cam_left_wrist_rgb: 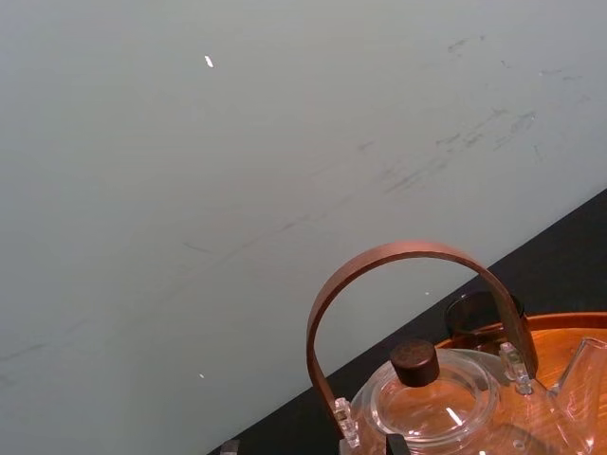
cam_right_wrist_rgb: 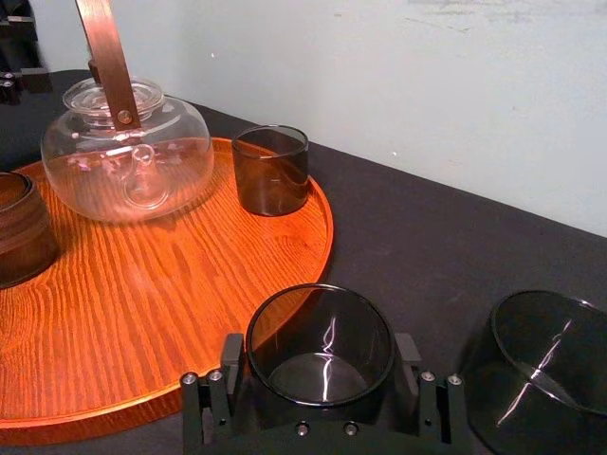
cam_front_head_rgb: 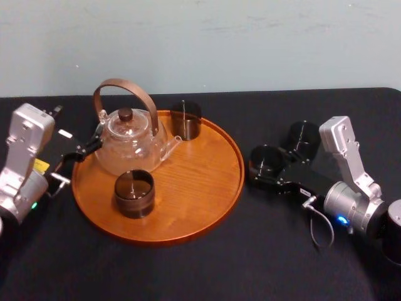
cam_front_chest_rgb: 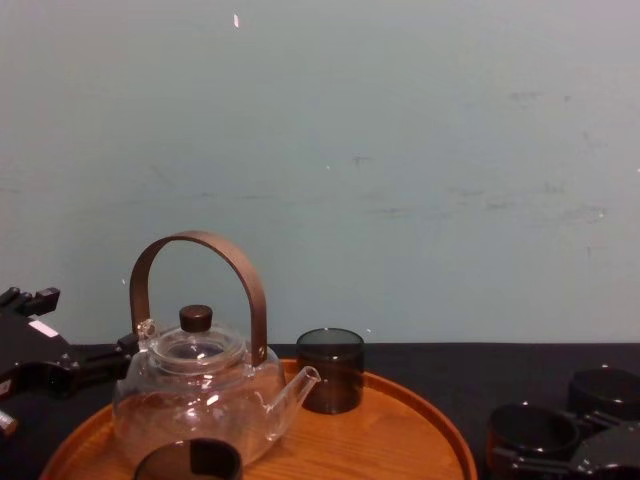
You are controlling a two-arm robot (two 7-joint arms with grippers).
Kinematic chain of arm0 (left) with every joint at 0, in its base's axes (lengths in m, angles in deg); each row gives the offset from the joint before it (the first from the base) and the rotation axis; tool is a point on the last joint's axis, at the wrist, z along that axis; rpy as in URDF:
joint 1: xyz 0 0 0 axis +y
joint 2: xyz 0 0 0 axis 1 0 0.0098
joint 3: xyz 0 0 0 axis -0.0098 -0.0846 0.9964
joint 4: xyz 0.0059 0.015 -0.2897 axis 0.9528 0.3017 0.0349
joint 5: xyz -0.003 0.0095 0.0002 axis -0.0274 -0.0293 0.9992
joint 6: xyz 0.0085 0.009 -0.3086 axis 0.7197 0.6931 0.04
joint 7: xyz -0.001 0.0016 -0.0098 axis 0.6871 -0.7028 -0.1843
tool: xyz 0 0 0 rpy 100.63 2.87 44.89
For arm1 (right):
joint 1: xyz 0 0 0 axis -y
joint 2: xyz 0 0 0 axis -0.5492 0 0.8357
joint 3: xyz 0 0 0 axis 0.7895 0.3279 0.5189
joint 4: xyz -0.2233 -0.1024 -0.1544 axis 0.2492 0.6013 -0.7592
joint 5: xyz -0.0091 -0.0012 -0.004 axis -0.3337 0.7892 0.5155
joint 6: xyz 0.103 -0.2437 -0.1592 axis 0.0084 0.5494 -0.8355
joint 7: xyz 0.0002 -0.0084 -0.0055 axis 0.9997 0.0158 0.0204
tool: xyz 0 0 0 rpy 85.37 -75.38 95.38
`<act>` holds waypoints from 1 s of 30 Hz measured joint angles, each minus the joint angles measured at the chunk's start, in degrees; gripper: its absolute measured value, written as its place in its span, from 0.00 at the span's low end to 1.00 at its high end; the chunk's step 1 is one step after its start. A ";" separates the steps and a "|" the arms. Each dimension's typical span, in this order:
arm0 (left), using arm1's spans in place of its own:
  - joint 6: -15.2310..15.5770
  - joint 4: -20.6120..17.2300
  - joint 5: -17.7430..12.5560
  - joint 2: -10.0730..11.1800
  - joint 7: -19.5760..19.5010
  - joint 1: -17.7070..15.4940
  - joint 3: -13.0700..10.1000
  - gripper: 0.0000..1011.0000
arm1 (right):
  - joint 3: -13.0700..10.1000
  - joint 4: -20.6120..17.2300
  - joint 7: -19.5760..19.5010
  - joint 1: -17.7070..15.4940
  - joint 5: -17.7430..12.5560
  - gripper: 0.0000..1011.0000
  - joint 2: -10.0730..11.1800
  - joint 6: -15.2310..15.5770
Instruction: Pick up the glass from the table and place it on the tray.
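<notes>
While the glass (cam_front_head_rgb: 265,162) stands on the table (cam_front_head_rgb: 207,269), right of the tray (cam_front_head_rgb: 207,188): hazards and clearances.
Head view: right gripper (cam_front_head_rgb: 263,169) open around the glass. A spare glass (cam_front_head_rgb: 304,139) stands just behind, and we judge a wide swing would knock it. Left gripper (cam_front_head_rgb: 93,143) idle at the tray's left rim beside the teapot (cam_front_head_rgb: 128,141), fingers spread. Left wrist view: teapot handle (cam_left_wrist_rgb: 408,284) close ahead, off the route. Right wrist view: the low rim lies near, so a shallow lift would catch it, and smooth walls may slip. Bare wood lies open between the rim, back cup (cam_right_wrist_rgb: 271,171) and front cup (cam_right_wrist_rgb: 14,227). Chest view: the spout (cam_front_chest_rgb: 300,385) points rightward, and we would set down short of it.
</notes>
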 joint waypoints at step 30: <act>0.00 0.00 0.00 0.00 0.00 0.00 0.00 0.99 | -0.41 -1.99 0.63 -0.72 -0.51 0.89 0.79 -0.48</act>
